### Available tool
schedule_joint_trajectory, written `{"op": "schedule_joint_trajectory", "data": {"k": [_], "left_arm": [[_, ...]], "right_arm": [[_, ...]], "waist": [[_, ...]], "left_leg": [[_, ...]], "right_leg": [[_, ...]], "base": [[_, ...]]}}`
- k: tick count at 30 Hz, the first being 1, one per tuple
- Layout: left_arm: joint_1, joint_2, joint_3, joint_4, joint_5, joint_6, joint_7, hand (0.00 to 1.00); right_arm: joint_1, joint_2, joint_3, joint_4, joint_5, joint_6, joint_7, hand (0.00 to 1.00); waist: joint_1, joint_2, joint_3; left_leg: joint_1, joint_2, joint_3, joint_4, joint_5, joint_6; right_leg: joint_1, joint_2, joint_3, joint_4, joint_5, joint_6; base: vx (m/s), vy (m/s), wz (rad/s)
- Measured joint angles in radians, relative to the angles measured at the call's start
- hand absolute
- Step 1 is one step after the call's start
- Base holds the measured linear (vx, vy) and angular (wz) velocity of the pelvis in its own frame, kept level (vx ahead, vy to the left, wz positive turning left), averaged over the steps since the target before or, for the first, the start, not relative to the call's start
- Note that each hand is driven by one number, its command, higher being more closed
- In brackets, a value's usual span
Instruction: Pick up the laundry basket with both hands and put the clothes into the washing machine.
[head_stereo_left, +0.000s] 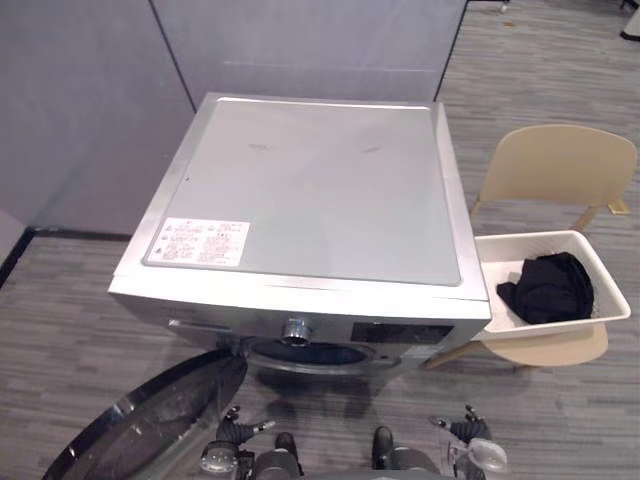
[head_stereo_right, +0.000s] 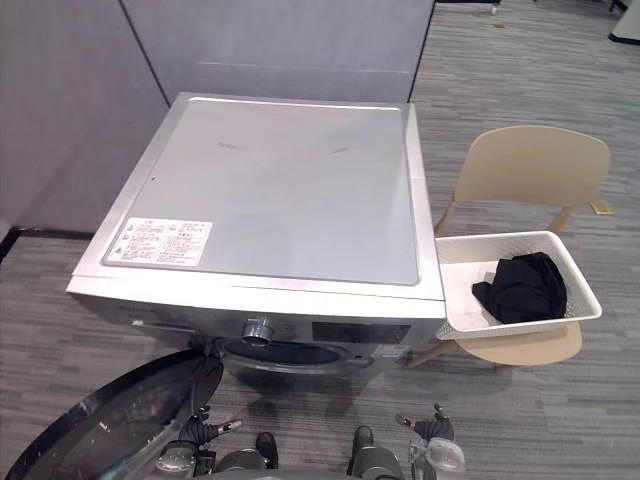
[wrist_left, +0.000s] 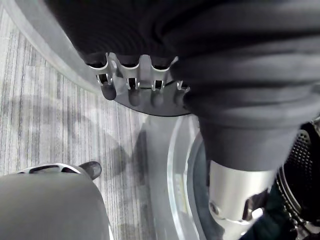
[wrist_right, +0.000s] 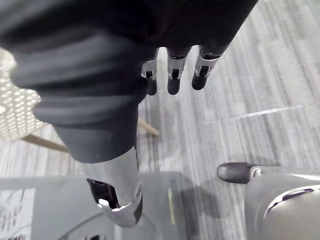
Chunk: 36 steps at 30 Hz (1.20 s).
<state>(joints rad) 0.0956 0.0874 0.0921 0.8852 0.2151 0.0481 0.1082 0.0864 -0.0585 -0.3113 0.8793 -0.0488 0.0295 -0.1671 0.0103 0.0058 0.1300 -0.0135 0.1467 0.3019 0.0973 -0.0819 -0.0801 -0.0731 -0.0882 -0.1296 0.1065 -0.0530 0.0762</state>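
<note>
A silver front-loading washing machine (head_stereo_left: 310, 190) stands on grey striped carpet (head_stereo_left: 560, 400). Its round glass door (head_stereo_left: 150, 420) is swung open at 7 o'clock. At the machine's 3 o'clock a beige plastic chair (head_stereo_left: 555, 165) carries a white perforated plastic laundry basket (head_stereo_left: 500, 270), which just touches the machine's side. A bundle of black clothes (head_stereo_left: 548, 288) lies inside it.

The left hand (head_stereo_left: 236, 431) hangs low in front of the machine at 6 o'clock, beside the open door. Its fingers (wrist_left: 140, 80) are relaxed and empty. The right hand (head_stereo_left: 466, 430) hangs at 5 o'clock, well apart from the basket, with its fingers (wrist_right: 172, 75) loosely extended over the carpet, holding nothing.
</note>
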Motion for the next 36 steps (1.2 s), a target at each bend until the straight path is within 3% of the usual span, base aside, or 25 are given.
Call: {"op": "schedule_joint_trajectory", "data": {"k": [4,5,6,7,8,9,12,14,16,17,18,19,20,21,22,23,25,26,27,29,31,33,34,35,36], "left_arm": [[-0.01,0.004,0.0,0.032,0.023,-0.009,0.001,0.0],[-0.012,0.004,0.0,0.037,0.024,-0.011,0.002,0.0],[-0.012,0.006,0.0,0.038,0.03,-0.013,0.003,0.0],[-0.009,0.014,0.0,0.042,0.033,-0.013,0.003,0.0],[-0.02,0.011,-0.001,0.047,0.034,-0.009,0.003,0.0],[-0.012,0.006,-0.001,0.046,0.034,-0.013,0.004,0.0],[-0.015,0.023,-0.006,0.05,0.035,-0.012,0.007,0.0],[-0.037,0.025,-0.011,0.053,0.036,-0.012,0.007,0.0],[-0.034,0.023,-0.01,0.054,0.036,-0.014,0.007,0.0],[-0.028,0.009,-0.012,0.054,0.037,-0.016,0.006,0.0],[-0.026,-0.006,-0.011,0.056,0.037,-0.017,0.006,0.0],[-0.03,-0.025,-0.01,0.055,0.035,-0.022,0.006,0.0],[-0.028,-0.028,-0.008,0.049,0.034,-0.029,0.008,0.0],[-0.022,-0.025,-0.014,0.048,0.034,-0.037,0.008,0.0],[-0.009,-0.025,-0.015,0.045,0.034,-0.035,0.008,0.0],[0.002,-0.026,-0.017,0.035,0.032,-0.035,0.009,0.0],[0.011,-0.028,-0.026,0.008,0.034,-0.035,0.011,0.0],[0.011,-0.025,-0.024,0.007,0.034,-0.034,0.008,0.0],[0.013,-0.021,-0.021,0.005,0.033,-0.034,-0.002,0.0],[0.018,-0.004,-0.022,-0.012,0.034,-0.034,-0.034,0.0],[0.015,-0.004,-0.017,-0.018,0.033,-0.032,-0.064,0.0],[0.049,-0.002,-0.015,-0.029,0.029,-0.03,-0.102,0.0],[0.057,0.001,-0.017,-0.028,0.029,-0.028,-0.112,0.0],[0.079,0.021,-0.036,-0.037,0.019,-0.028,-0.131,0.0],[0.094,0.045,-0.068,-0.04,0.021,-0.028,-0.128,0.0]], "right_arm": [[-0.029,-0.009,-0.007,0.04,0.01,-0.002,0.0,0.0],[-0.053,-0.014,-0.002,0.055,0.01,0.0,0.0,0.0],[-0.082,-0.01,0.008,0.072,0.01,0.0,0.0,0.0],[-0.095,-0.007,0.009,0.079,0.01,0.0,0.001,0.0],[-0.11,-0.016,0.006,0.088,0.009,0.001,0.001,0.0],[-0.111,-0.019,0.017,0.098,0.008,0.002,0.0,0.0],[-0.149,-0.034,0.037,0.137,-0.002,0.011,-0.004,0.0],[-0.153,-0.054,0.062,0.149,-0.004,0.017,-0.003,0.0],[-0.161,-0.072,0.102,0.168,-0.017,0.02,-0.003,0.0],[-0.163,-0.086,0.126,0.168,-0.027,0.019,-0.003,0.0],[-0.171,-0.087,0.136,0.167,-0.039,0.019,-0.003,0.0],[-0.178,-0.102,0.143,0.168,-0.043,0.019,-0.004,0.0],[-0.177,-0.111,0.147,0.172,-0.045,0.019,-0.004,0.0],[-0.174,-0.114,0.154,0.189,-0.054,0.02,-0.003,0.0],[-0.162,-0.107,0.153,0.199,-0.065,0.023,-0.003,0.0],[-0.156,-0.103,0.151,0.198,-0.07,0.023,-0.003,0.0],[-0.134,-0.1,0.144,0.195,-0.08,0.022,-0.002,0.0],[-0.132,-0.096,0.144,0.195,-0.081,0.023,-0.002,0.0],[-0.125,-0.09,0.148,0.19,-0.081,0.023,-0.002,0.0],[-0.128,-0.083,0.163,0.148,-0.081,0.019,-0.003,0.0],[-0.132,-0.087,0.164,0.138,-0.081,0.018,-0.004,0.0],[-0.117,-0.084,0.161,0.141,-0.089,0.018,-0.001,0.0],[-0.116,-0.08,0.16,0.139,-0.094,0.017,0.0,0.0],[-0.118,-0.069,0.155,0.126,-0.102,0.017,0.001,0.0],[-0.118,-0.066,0.148,0.125,-0.101,0.018,0.008,0.0]], "waist": [[0.001,-0.004,0.0],[0.003,0.001,0.0],[0.004,-0.005,0.0],[0.003,-0.004,0.005],[0.002,0.007,0.008],[0.006,0.005,0.005],[0.009,0.004,0.0],[0.01,0.012,0.007],[0.025,0.033,0.017],[0.039,0.058,0.023],[0.052,0.074,0.031],[0.059,0.097,0.041],[0.063,0.094,0.044],[0.078,0.1,0.053],[0.091,0.095,0.06],[0.101,0.092,0.061],[0.118,0.09,0.064],[0.125,0.083,0.069],[0.144,0.067,0.063],[0.153,0.05,0.058],[0.16,0.048,0.065],[0.168,0.042,0.066],[0.164,0.04,0.067],[0.158,0.02,0.072],[0.131,0.01,0.075]], "left_leg": [[0.054,0.0,0.109,-0.013,-0.002,-0.002],[0.058,0.016,0.164,-0.005,-0.018,-0.005],[0.058,0.046,0.248,0.015,-0.038,-0.001],[0.057,0.052,0.29,0.028,-0.049,0.001],[0.074,0.085,0.357,0.052,-0.054,-0.002],[0.094,0.099,0.426,0.088,-0.084,-0.02],[0.137,0.139,0.561,0.143,-0.117,-0.051],[0.151,0.196,0.608,0.242,-0.144,-0.067],[0.148,0.31,0.586,0.471,-0.154,-0.019],[0.127,0.39,0.53,0.658,-0.135,0.099],[0.072,0.412,0.439,0.786,-0.171,0.161],[-0.028,0.351,0.259,0.881,-0.2,0.13],[-0.08,0.298,0.165,0.893,-0.216,0.097],[-0.147,0.199,0.045,0.882,-0.24,0.055],[-0.194,0.115,-0.036,0.821,-0.249,0.04],[-0.21,0.075,-0.061,0.768,-0.249,0.04],[-0.243,-0.029,-0.12,0.44,-0.209,-0.003],[-0.246,-0.045,-0.122,0.396,-0.154,0.019],[-0.221,-0.061,-0.106,0.312,-0.081,0.033],[-0.221,-0.063,-0.052,0.266,-0.073,0.047],[-0.229,-0.063,-0.054,0.285,-0.102,0.112],[-0.171,-0.082,-0.048,0.268,-0.126,0.145],[-0.152,-0.09,-0.054,0.259,-0.132,0.146],[-0.107,-0.124,-0.091,0.236,-0.143,0.152],[-0.059,-0.138,-0.17,0.222,-0.148,0.152]], "right_leg": [[-0.009,0.026,0.09,-0.034,0.049,-0.001],[-0.032,0.046,0.083,-0.053,0.097,-0.007],[-0.058,0.054,-0.014,-0.085,0.119,-0.045],[-0.062,0.036,-0.102,-0.079,0.079,-0.092],[-0.081,-0.013,-0.333,0.002,-0.002,-0.129],[-0.086,-0.075,-0.524,0.08,-0.033,-0.175],[-0.091,-0.15,-0.747,0.212,-0.063,-0.18],[-0.133,-0.126,-0.669,0.268,-0.075,-0.15],[-0.139,-0.057,-0.568,0.282,-0.106,-0.168],[-0.133,-0.001,-0.492,0.275,-0.127,-0.18],[-0.133,0.04,-0.44,0.268,-0.129,-0.189],[-0.124,0.08,-0.378,0.254,-0.128,-0.194],[-0.119,0.095,-0.35,0.245,-0.128,-0.195],[-0.087,0.114,-0.316,0.22,-0.128,-0.195],[-0.047,0.124,-0.296,0.191,-0.121,-0.182],[-0.03,0.124,-0.291,0.181,-0.119,-0.18],[0.015,0.134,-0.264,0.13,-0.109,-0.164],[0.031,0.135,-0.25,0.11,-0.11,-0.164],[0.071,0.135,-0.248,0.043,-0.088,-0.132],[0.081,0.132,-0.253,-0.03,-0.055,-0.108],[0.084,0.127,-0.275,-0.01,-0.072,-0.08],[0.047,0.059,-0.31,0.234,-0.176,0.073],[0.012,0.026,-0.303,0.361,-0.185,0.088],[-0.065,-0.048,-0.274,0.621,-0.158,0.095],[-0.131,-0.102,-0.246,0.827,-0.045,0.108]], "base": [[0.01,0.042,-0.87],[-0.06,-0.02,-1.58],[-0.07,-0.054,-1.69],[-0.08,-0.061,-1.74],[-0.04,-0.04,-1.78],[-0.01,-0.015,-1.82],[0.06,-0.143,-1.8],[0.1,-0.241,-1.58],[0.19,-0.263,-1.91],[0.15,-0.167,-1.93],[0.11,-0.105,-2.23],[0.07,-0.068,-1.66],[0.17,-0.056,-1.73],[0.18,-0.024,-1.6],[0.25,-0.004,-1.52],[0.22,0.029,-1.4],[0.22,0.043,-1.04],[0.25,0.029,-0.83],[0.26,0.02,-0.65],[0.37,0.024,-0.25],[0.34,0.048,0.33],[0.36,0.083,0.64],[0.45,0.079,0.95],[0.48,-0.03,1.37],[0.48,-0.112,1.58]]}}
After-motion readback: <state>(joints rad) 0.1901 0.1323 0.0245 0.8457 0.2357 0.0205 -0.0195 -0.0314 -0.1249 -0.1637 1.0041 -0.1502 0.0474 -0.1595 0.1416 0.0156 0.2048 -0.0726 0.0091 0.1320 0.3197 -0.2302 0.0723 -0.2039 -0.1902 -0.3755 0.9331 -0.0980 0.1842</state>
